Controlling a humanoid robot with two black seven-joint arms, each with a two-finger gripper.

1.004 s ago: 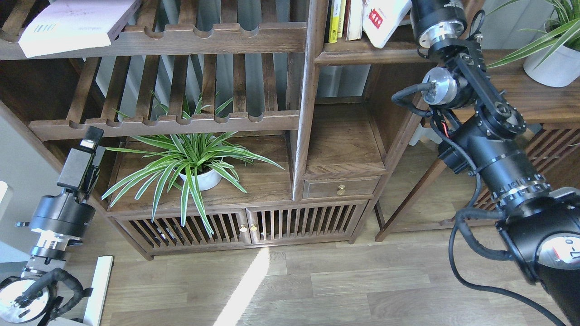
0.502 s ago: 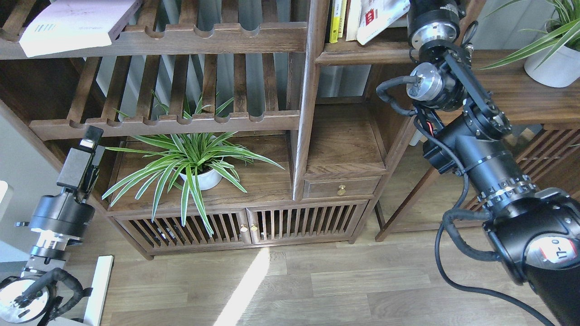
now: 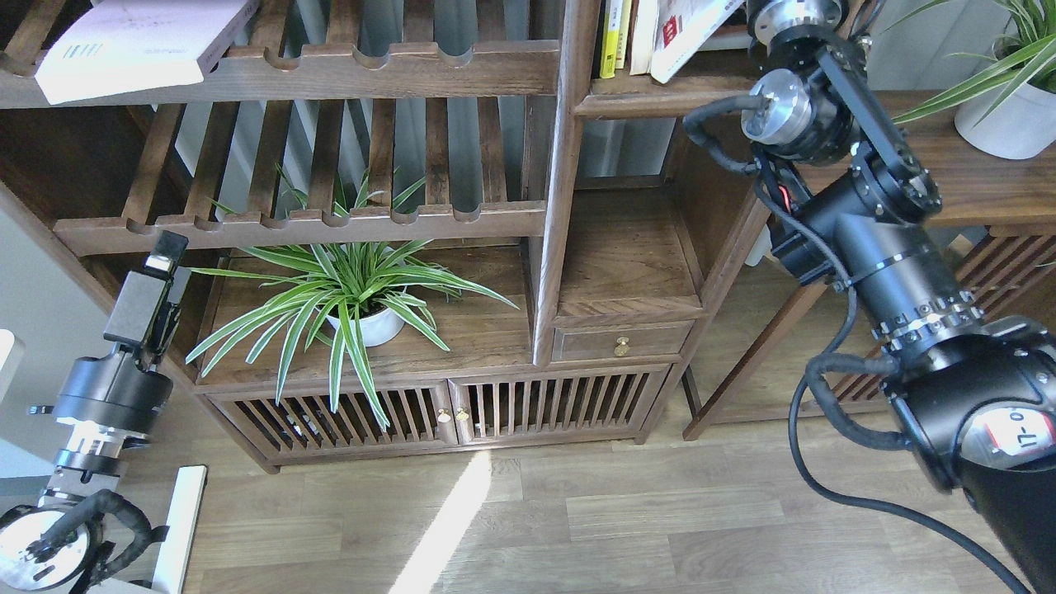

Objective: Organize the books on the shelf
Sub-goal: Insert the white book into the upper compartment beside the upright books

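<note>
A large white book with a small red label [image 3: 686, 33] leans tilted in the solid shelf [image 3: 660, 102] at the top right, its lower corner near the board's front edge and its top cut off by the frame. My right arm [image 3: 813, 91] rises beside it and leaves the view at the top, so its gripper is out of sight. A pale lilac-white book [image 3: 140, 41] lies flat on the upper slatted rack at the top left. My left gripper [image 3: 165, 256] hangs low at the far left by the bookcase's side, nothing visibly in it; its fingers cannot be told apart.
Thin yellow and pale upright books [image 3: 615, 37] stand left of the leaning white one. A spider plant [image 3: 355, 297] in a white pot fills the lower left compartment. A small drawer [image 3: 620, 340] and slatted doors sit below. Another potted plant [image 3: 1002, 115] stands on the side table.
My right arm has risen and swung left toward the shelf. The white book has shifted left toward the upright books, its lower corner still near the shelf's front edge, and it still leans.
</note>
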